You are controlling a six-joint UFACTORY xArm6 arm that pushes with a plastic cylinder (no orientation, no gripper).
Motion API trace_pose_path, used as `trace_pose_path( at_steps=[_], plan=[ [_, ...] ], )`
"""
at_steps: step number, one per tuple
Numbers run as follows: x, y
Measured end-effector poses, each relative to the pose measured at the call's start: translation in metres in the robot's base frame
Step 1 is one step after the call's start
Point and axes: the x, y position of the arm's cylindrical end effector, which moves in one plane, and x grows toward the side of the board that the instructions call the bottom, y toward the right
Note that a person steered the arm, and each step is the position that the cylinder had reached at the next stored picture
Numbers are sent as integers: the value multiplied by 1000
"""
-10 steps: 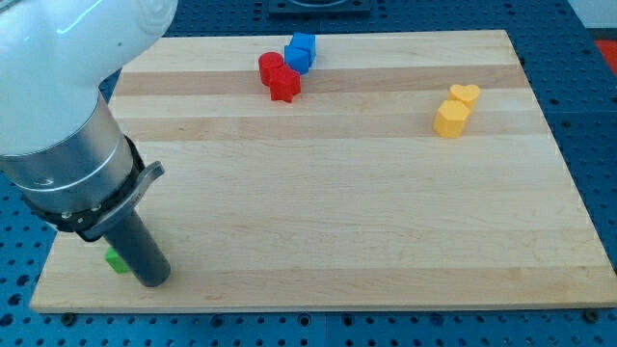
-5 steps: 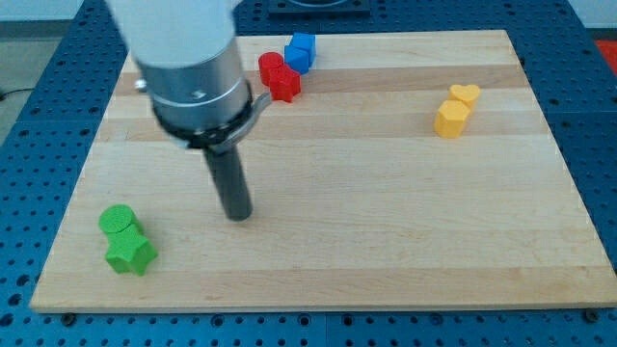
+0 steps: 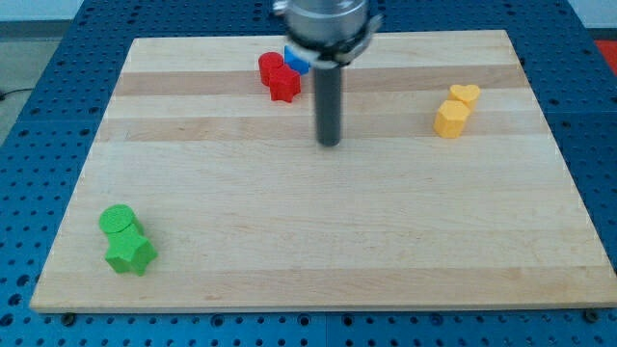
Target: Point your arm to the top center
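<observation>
My tip [image 3: 330, 143] rests on the wooden board [image 3: 318, 241], a little above its middle and just right of the red blocks. A red cylinder [image 3: 271, 66] and a red star [image 3: 284, 85] touch each other near the view's top centre. A blue cube [image 3: 295, 61] sits behind them, partly hidden by my rod. The tip is below and to the right of this cluster, apart from it.
A yellow heart [image 3: 465, 93] and a yellow hexagon [image 3: 450, 119] sit together at the upper right. A green cylinder [image 3: 118, 220] and a green star [image 3: 129, 253] sit at the lower left. The board lies on a blue perforated table [image 3: 29, 145].
My tip has swept from the board's lower left, next to the green blocks, up and to the right to near the top centre. No block has moved.
</observation>
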Motion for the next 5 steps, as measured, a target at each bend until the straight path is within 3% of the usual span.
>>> trace_pose_path(
  at_steps=[1, 3, 5],
  plan=[
    [-69, 38],
    [-186, 7],
    [-196, -23]
  ],
)
